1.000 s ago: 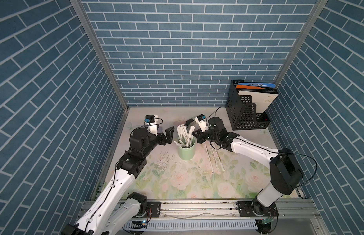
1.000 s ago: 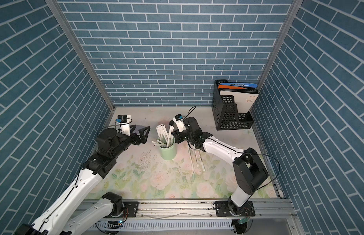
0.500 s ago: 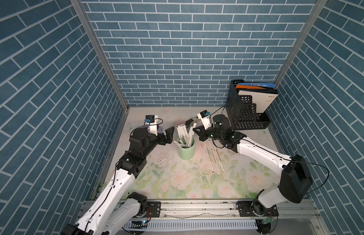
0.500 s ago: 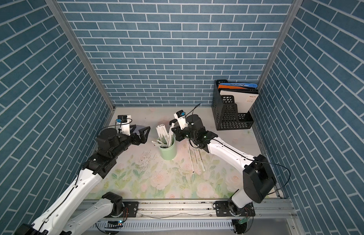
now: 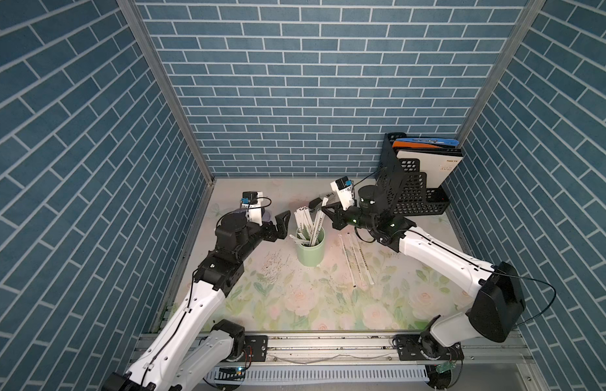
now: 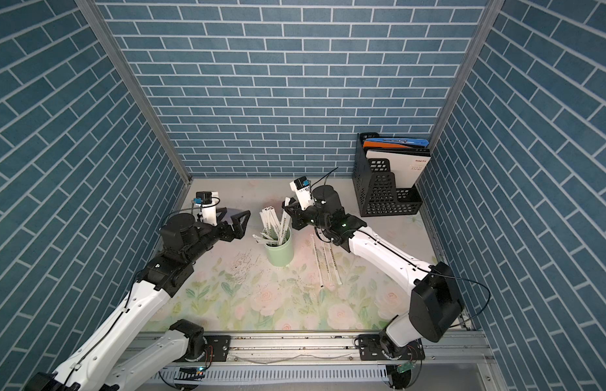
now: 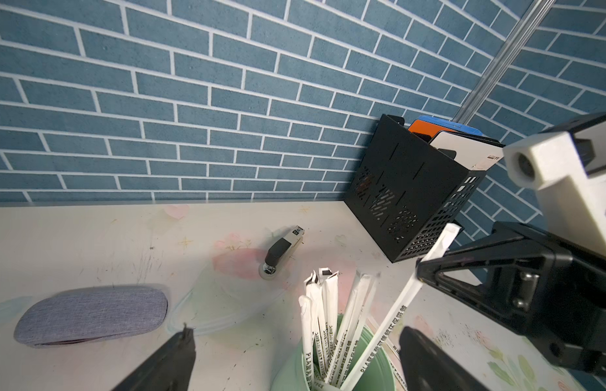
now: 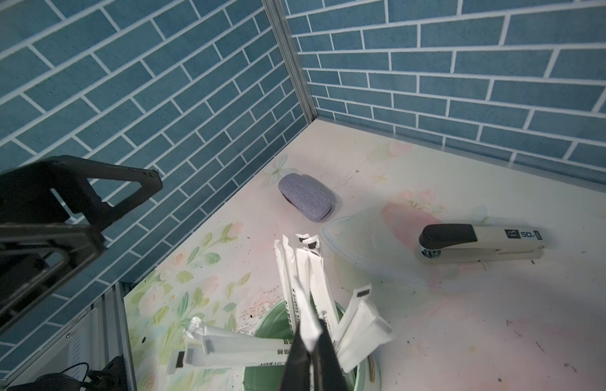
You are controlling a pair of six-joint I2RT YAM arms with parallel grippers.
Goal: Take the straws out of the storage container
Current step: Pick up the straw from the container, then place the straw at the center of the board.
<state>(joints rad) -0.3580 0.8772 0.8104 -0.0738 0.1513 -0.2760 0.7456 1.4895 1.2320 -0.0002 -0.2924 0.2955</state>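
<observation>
Blue brick walls on three sides, with a floral-printed counter (image 5: pixel 295 304) below. Near its middle, upright, the storage container (image 5: pixel 310 250), a pale green cup. Inside it, a loose bunch of the straws (image 5: pixel 305 220), white-wrapped, leaning several ways and poking well above the rim, a few tipped low over the rim toward the left arm. Just above that rim, on the right arm's side, the right tool (image 8: pixel 310 342), clamped tight on a single straw (image 7: pixel 396 315), tilted, its lower end down inside the cup. Beside the container on the opposite side, the left tool (image 6: pixel 233 220), fingers spread wide, nothing between them, clear of the cup. Flat on the counter just beside the container, under the right arm, three more straws (image 5: pixel 355 260), roughly parallel. Beyond the container toward the back wall, a stapler (image 8: pixel 481 245) and a grey fabric case (image 8: pixel 305 196). Farther off, in the back corner on the right arm's side, a black perforated file holder (image 5: pixel 406 193) with folders upright in it.
</observation>
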